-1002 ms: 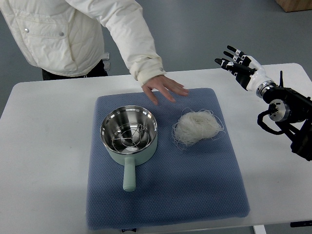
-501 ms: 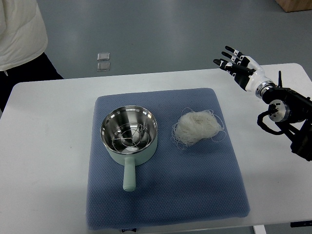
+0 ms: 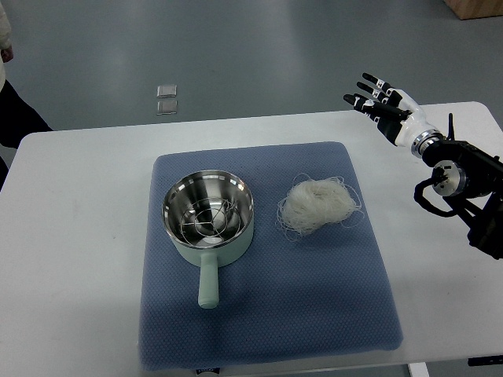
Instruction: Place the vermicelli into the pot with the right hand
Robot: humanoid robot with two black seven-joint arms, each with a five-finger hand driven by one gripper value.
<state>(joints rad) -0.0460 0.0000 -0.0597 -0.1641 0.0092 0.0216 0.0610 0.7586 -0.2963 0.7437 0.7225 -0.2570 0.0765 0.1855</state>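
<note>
At the far left edge, a person (image 3: 6,86), cut off by the frame, only a strip of pale sleeve and dark clothing showing. White worktop (image 3: 71,236), carrying a blue padded mat (image 3: 267,314) laid centrally, probably to keep the items from sliding. Pot (image 3: 208,224), mint-green with a steel interior, on the mat's left half, handle pointing toward the near edge, mouth upward and ready to receive; a wire rack sits inside, and what lies beneath it is hard to make out. Vermicelli (image 3: 317,206), a loose pale nest, just beside the pot to its right, not touching. Right hand (image 3: 379,98), raised over the worktop's far right corner, fingers spread, holding nothing, well apart from the vermicelli. Left hand not visible.
</note>
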